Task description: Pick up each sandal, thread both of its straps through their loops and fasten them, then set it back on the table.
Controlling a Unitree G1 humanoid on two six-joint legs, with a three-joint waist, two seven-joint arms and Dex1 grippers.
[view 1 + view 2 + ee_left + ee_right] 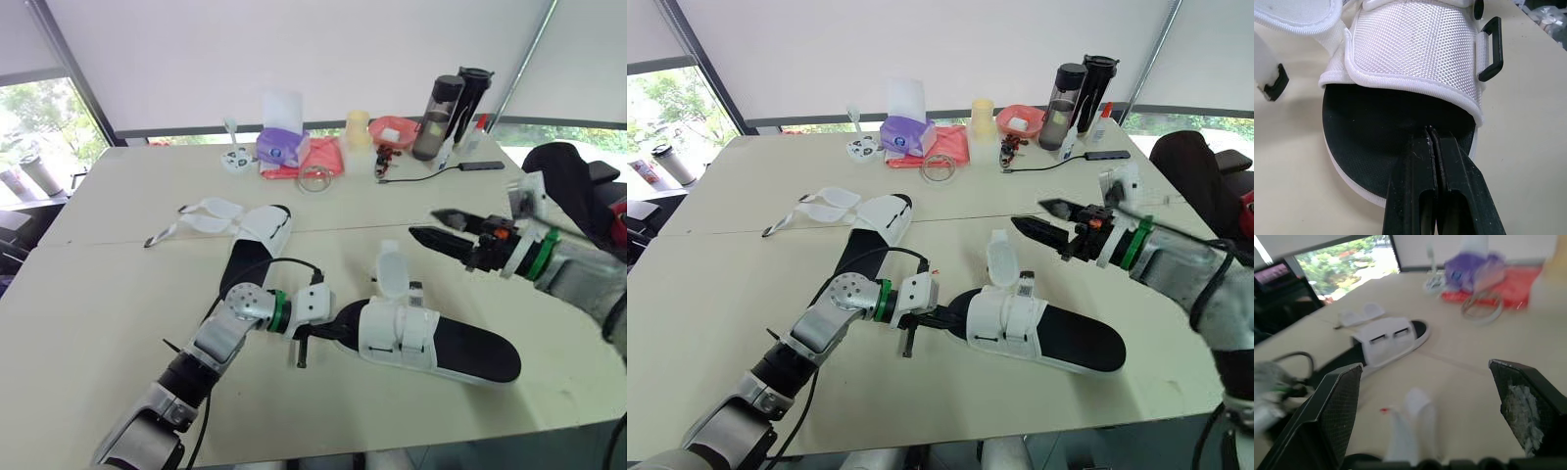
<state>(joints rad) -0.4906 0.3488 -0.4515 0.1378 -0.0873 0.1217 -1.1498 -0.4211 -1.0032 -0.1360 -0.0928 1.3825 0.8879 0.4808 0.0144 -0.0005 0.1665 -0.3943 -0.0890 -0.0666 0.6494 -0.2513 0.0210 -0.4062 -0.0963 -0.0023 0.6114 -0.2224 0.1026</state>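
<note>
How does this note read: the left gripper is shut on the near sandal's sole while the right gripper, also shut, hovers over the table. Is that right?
Not quite. The right gripper is open: the right wrist view shows its fingers wide apart with nothing between them. The left gripper is shut on the sole of the near sandal, and the right hovers over the table.

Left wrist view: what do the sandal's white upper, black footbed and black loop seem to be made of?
White upper: woven synthetic fabric, perhaps nylon; a coarse basket weave shows, and the edges are piped. Black footbed: matte and finely textured, probably rubber or foam. Black loop: smooth, rigid-looking and slightly glossy, likely plastic.
</note>
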